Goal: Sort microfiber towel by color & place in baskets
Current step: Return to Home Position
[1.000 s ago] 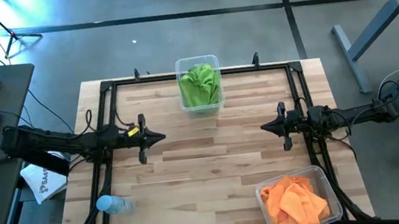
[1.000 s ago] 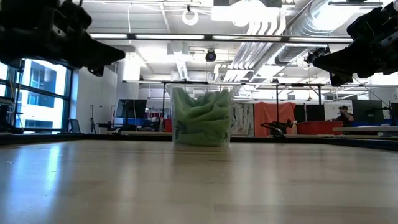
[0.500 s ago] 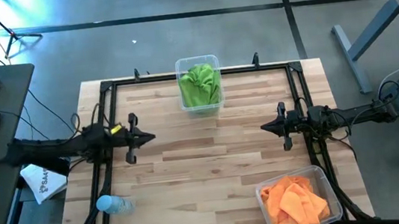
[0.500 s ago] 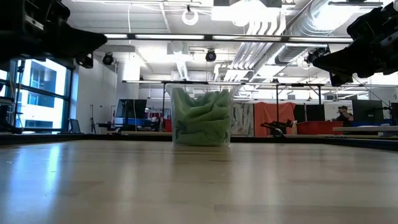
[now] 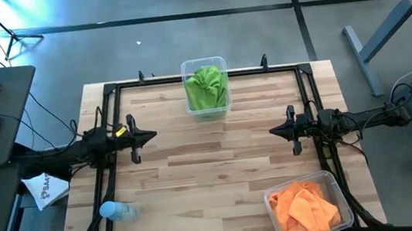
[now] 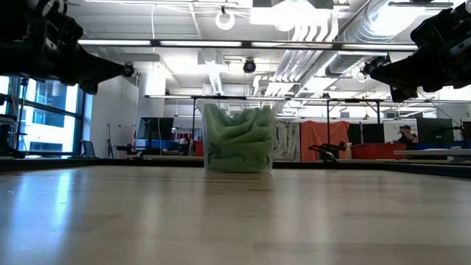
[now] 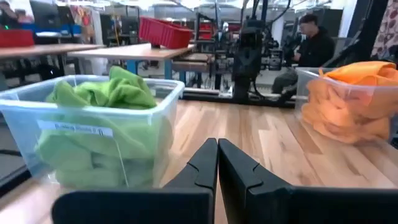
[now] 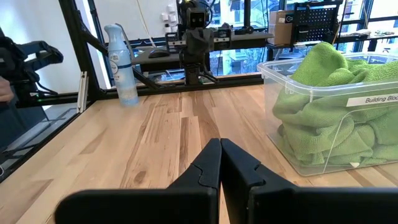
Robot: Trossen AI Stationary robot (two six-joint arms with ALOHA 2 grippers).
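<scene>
**Near edge, right corner:** one clear basket [image 5: 271, 198] holds the orange towels [image 5: 303, 207], heaped inside its walls. Its long axis runs roughly across the tabletop [image 5: 212, 173].

**Near edge, left side:** a blue-capped bottle [image 5: 116, 211] stands by the tabletop's edge and is not part of the work.

**Mid-table:** the left gripper [image 5: 151, 136] hangs over the left side and the right gripper [image 5: 275, 131] over the right side. Both point inward along the tabletop's width, tips facing each other and well apart. In each wrist view the two fingers meet with nothing between them, so both grippers are together and empty.

**Far edge, centre:** the second basket [image 5: 201, 61] holds the green towels [image 5: 206, 88], piled to the rim. Its long axis runs near to far.

**Governing relation:** the green basket lies beyond and inward of both grippers, about equally near each. The orange basket lies on the near side of the right gripper, and the right arm is plainly the nearer to it. No towel shows outside the baskets.

**Assessment:** sorting looks complete. The step in hand calls only for drawing each arm back along its own line, away from both baskets. Collision risk is judged low.
</scene>
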